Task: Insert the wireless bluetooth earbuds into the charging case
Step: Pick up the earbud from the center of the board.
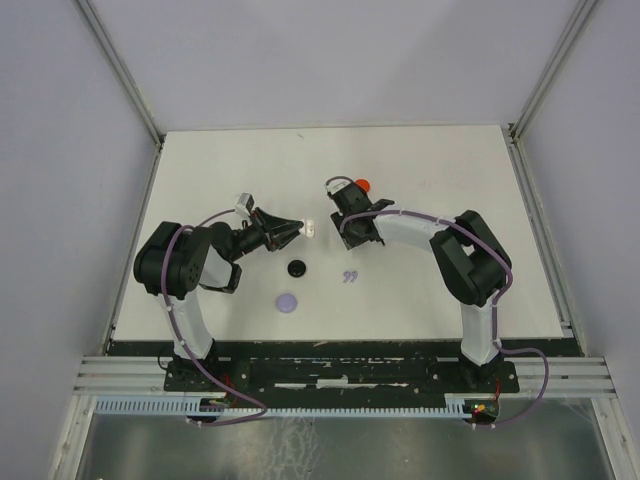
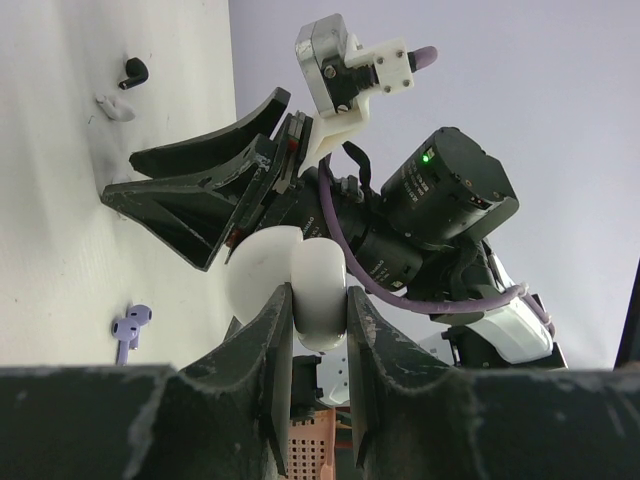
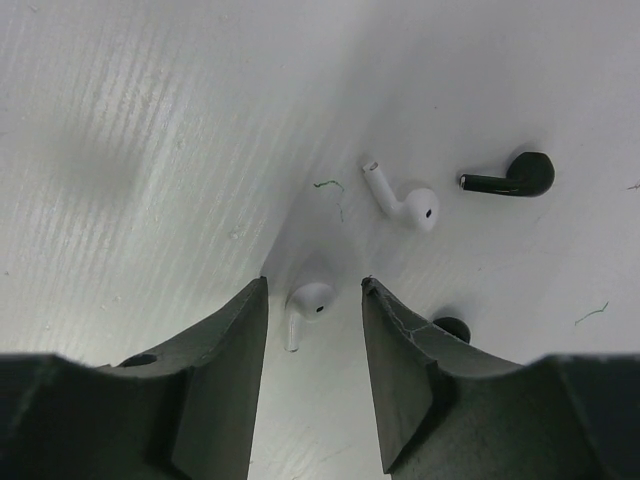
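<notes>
My left gripper (image 2: 318, 296) is shut on the white rounded charging case (image 2: 318, 285) and holds it above the table; in the top view the case (image 1: 310, 229) sits at the fingertips of that gripper (image 1: 299, 230). My right gripper (image 3: 315, 285) points down at the table, jaws open on either side of a white earbud (image 3: 308, 303) that lies untouched between them. Just beyond lie a second white earbud (image 3: 405, 200) and a black earbud (image 3: 515, 178). Another black earbud (image 3: 452, 327) is half hidden behind the right finger. In the top view the right gripper (image 1: 340, 193) stands right of the case.
A red object (image 1: 363, 185) lies just behind the right gripper. A black disc (image 1: 297, 268) and a lavender disc (image 1: 288, 301) lie nearer the arm bases. A lavender earbud pair (image 1: 350, 276) lies right of the black disc. White walls enclose the table.
</notes>
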You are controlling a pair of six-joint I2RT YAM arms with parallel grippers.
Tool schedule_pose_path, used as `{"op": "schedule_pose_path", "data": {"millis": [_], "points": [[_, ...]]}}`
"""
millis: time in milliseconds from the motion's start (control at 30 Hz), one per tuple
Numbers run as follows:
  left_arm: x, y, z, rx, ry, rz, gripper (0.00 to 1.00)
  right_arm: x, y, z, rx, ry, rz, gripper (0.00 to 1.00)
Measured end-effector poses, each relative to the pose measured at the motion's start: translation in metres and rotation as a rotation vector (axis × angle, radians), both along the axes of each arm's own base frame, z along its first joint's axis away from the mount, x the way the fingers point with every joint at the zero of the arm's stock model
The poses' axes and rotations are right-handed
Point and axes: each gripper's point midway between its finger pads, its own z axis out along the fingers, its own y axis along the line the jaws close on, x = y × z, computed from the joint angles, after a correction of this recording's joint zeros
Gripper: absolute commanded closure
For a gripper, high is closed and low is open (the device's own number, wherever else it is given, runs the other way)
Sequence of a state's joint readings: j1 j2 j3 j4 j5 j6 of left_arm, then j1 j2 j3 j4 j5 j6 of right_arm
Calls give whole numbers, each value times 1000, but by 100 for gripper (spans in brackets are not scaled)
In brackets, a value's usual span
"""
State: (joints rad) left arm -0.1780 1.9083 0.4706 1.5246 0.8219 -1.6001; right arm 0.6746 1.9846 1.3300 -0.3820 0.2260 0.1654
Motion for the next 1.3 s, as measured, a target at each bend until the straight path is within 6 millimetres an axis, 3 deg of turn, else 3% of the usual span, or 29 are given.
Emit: {"op": "schedule_pose_path", "data": {"millis": [1300], "points": [[0,0,0,0,1,0,97,0,-2,-3,114,86,-33,70]]}}
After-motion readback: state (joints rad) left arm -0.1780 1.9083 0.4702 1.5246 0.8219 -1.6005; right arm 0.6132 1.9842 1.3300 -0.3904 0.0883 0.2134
